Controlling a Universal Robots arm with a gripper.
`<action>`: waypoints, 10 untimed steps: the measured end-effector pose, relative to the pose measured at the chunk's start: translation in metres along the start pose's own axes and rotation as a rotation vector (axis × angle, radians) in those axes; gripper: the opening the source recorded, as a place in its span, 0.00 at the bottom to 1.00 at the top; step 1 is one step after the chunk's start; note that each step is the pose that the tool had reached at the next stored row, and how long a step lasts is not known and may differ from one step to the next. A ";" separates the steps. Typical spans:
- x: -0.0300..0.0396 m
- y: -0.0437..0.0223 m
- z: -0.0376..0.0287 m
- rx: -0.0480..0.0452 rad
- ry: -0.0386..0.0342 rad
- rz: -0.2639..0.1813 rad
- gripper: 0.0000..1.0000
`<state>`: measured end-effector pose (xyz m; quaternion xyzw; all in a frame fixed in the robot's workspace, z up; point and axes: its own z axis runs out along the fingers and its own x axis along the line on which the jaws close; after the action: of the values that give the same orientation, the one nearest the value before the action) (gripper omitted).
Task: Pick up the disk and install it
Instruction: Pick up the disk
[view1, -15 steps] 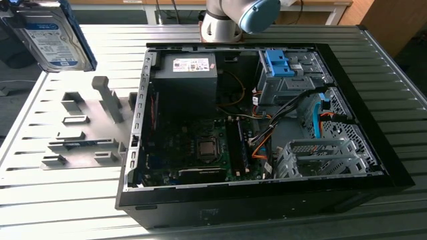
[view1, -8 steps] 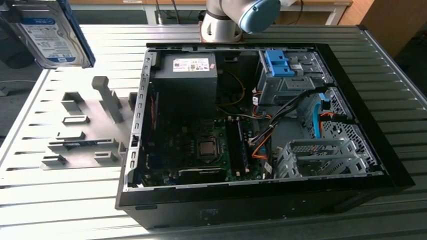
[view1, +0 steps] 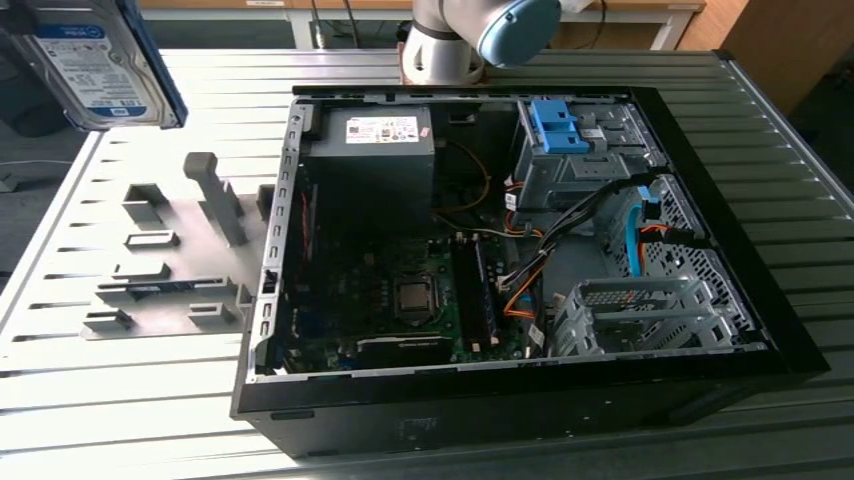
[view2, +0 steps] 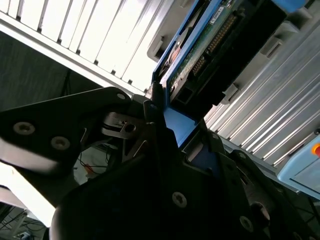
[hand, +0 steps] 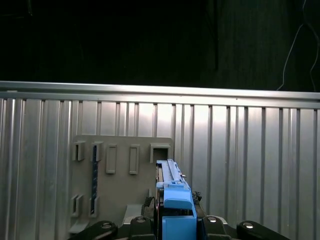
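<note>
Disk (view1: 100, 60) is held aloft at the exterior view's upper left, above the slatted table (view1: 134, 400) and well apart from the open computer case (view1: 534, 250). In both wrist views the gripper (hand: 174, 204) is clamped on its blue carrier edge, with the drive projecting beyond the fingers

An open black computer case (view1: 534, 415) lies on its side on a ribbed metal tabletop (view1: 107, 420), motherboard (view1: 400, 300) exposed. Inside, a grey power supply (view1: 374, 175) with a white sticker sits near a blue plastic bracket (view1: 554, 125), with a perforated metal cage (view1: 641, 315) beside orange and blue cables (view1: 641, 225). A grey slotted fixture plate (view1: 167, 305) lies at the exterior view's left of the case.
</note>
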<state>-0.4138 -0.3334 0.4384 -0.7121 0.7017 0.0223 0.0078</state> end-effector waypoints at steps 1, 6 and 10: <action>-0.0001 0.0000 -0.0016 -0.0001 0.0000 0.000 0.37; -0.0007 0.0002 -0.0104 0.0000 0.0000 0.000 0.37; -0.0012 0.0004 -0.0185 0.0000 0.0001 0.000 0.37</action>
<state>-0.4138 -0.3330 0.4570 -0.7121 0.7017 0.0222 0.0078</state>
